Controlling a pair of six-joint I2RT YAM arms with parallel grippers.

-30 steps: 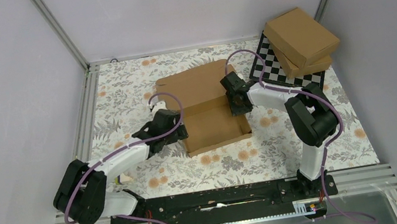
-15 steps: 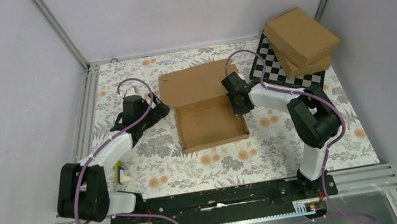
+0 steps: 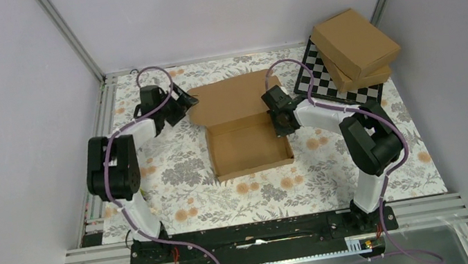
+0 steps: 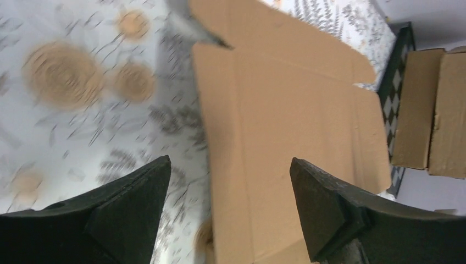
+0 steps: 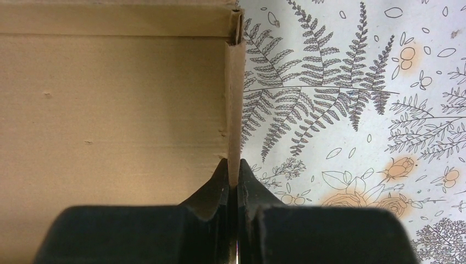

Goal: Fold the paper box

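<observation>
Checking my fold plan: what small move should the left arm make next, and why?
The lid of the paper box lies flat, the right gripper pinches its right wall, the open left gripper hangs over the lid's left edge: probably lower it and close there.

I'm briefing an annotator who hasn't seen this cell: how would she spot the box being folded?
Start at the floral table cover; at its middle lies the paper box. Unlike the two closed boxes stacked on the checkerboard at far right, it is an open tray with its lid flap spread open behind it.
</observation>
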